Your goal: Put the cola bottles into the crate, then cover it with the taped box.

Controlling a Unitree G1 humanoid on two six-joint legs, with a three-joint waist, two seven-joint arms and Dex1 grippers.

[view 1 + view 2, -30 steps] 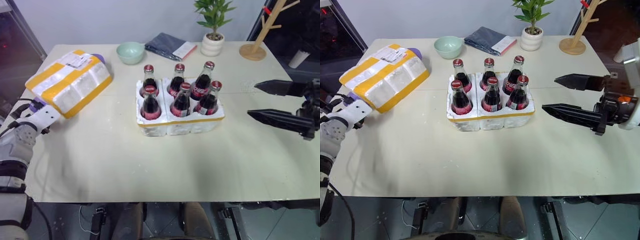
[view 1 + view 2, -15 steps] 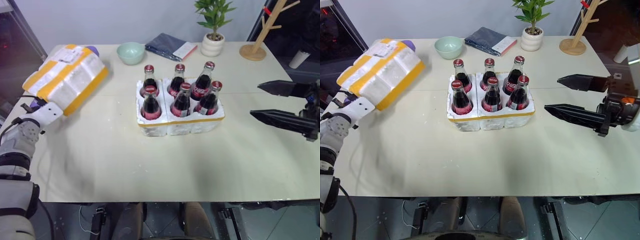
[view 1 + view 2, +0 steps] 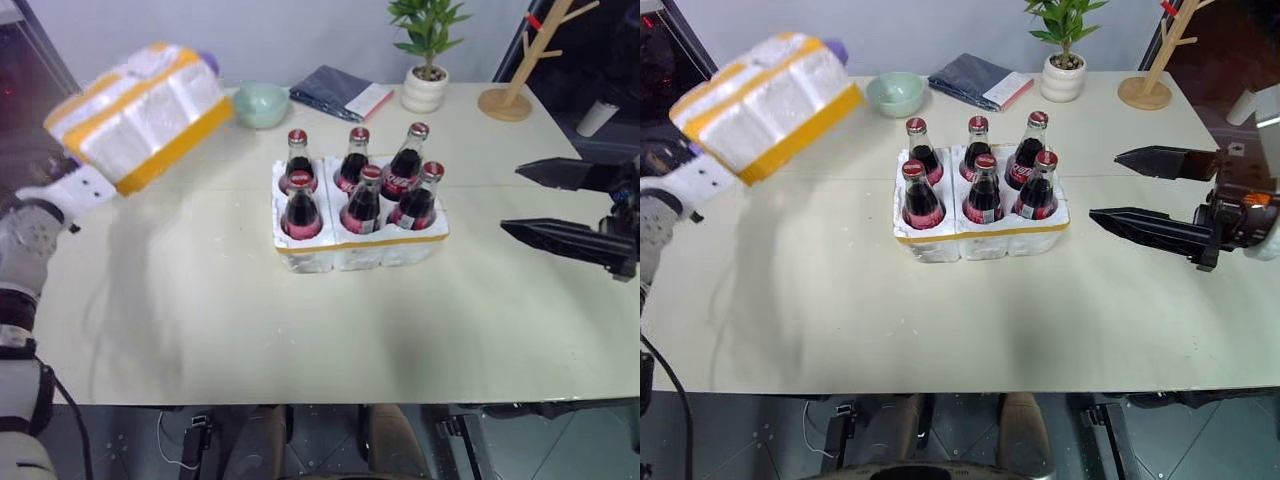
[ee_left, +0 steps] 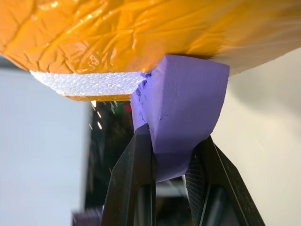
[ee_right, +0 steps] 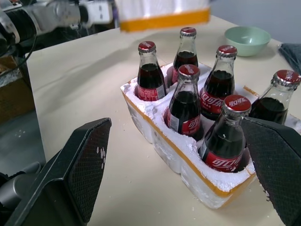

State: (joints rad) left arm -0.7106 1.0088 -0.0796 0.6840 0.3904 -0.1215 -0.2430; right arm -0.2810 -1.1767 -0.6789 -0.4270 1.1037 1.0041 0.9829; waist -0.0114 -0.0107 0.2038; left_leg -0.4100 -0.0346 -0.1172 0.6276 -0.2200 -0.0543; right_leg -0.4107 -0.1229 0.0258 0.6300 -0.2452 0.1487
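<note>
Six cola bottles (image 3: 358,190) seated in crate (image 3: 360,247); taped box (image 3: 140,112), apparently light, crumbly foam, held aloft left of crate by left pincer (image 4: 167,160) clamped on purple block (image 4: 181,110) on box's left end; right pincer (image 3: 548,205) agape, empty, right of crate.

The cola bottles (image 5: 228,136) carried red labels with white lettering, but the characters were too small to read with certainty. No other text, number or sign on the table (image 3: 300,330) was legible.
</note>
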